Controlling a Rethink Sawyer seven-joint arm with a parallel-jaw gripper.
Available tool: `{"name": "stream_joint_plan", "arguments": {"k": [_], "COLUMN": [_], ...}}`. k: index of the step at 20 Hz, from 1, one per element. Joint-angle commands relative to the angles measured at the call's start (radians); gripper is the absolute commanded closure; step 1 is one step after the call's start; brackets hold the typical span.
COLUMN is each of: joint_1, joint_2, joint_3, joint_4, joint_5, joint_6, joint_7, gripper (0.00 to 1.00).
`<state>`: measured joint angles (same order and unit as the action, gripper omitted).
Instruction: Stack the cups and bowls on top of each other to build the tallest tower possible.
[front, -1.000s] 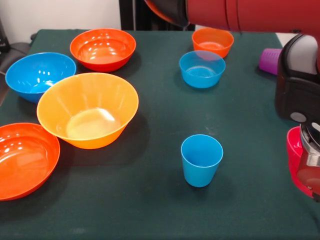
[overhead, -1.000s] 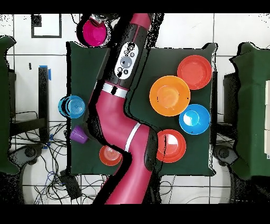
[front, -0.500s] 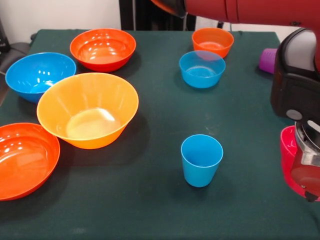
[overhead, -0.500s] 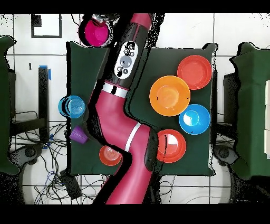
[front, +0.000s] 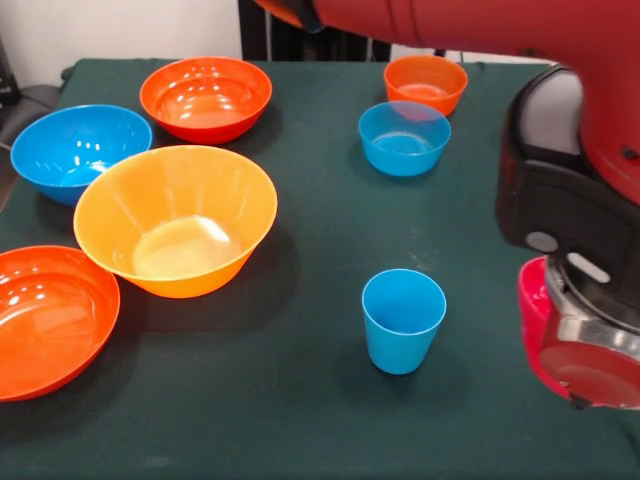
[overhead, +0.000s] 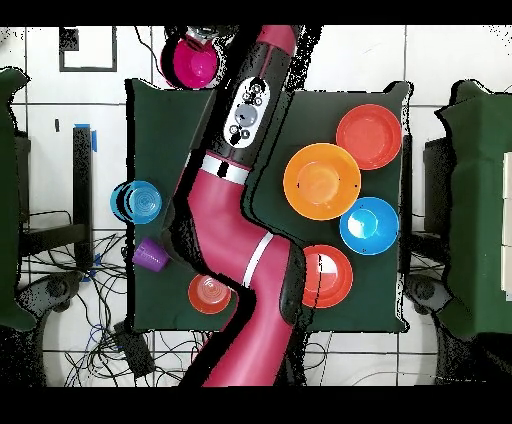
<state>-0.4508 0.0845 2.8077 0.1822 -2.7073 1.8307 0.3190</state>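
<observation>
A light blue cup (front: 403, 320) stands upright on the green table (front: 330, 230), near the front. My gripper (front: 592, 322) is at the right, shut on the rim of a magenta-pink bowl (front: 540, 320) that it holds above the table, right of the cup and apart from it. In the overhead view the gripper (overhead: 196, 37) and pink bowl (overhead: 193, 62) are at the table's top left edge. A small blue bowl (front: 404, 137) and a small orange bowl (front: 425, 82) sit behind the cup. The purple cup (overhead: 150, 254) shows only overhead.
At the left stand a large yellow-orange bowl (front: 175, 220), a large blue bowl (front: 80, 150) and two large red-orange bowls (front: 206, 97) (front: 50, 315). The arm (overhead: 235, 200) covers the table's left-middle overhead. A blue vessel (overhead: 137, 202) shows at the left edge there.
My gripper with the pink bowl has moved left in the front view, closer to the blue cup. The cups and other bowls have not moved.
</observation>
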Motion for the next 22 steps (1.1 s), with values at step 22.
{"name": "stream_joint_plan", "arguments": {"k": [22], "joint_1": [-0.024], "joint_2": [-0.04], "joint_3": [-0.063], "joint_4": [-0.09], "joint_5": [-0.241], "joint_6": [0.067], "joint_7": [-0.338], "gripper": [1.0]}}
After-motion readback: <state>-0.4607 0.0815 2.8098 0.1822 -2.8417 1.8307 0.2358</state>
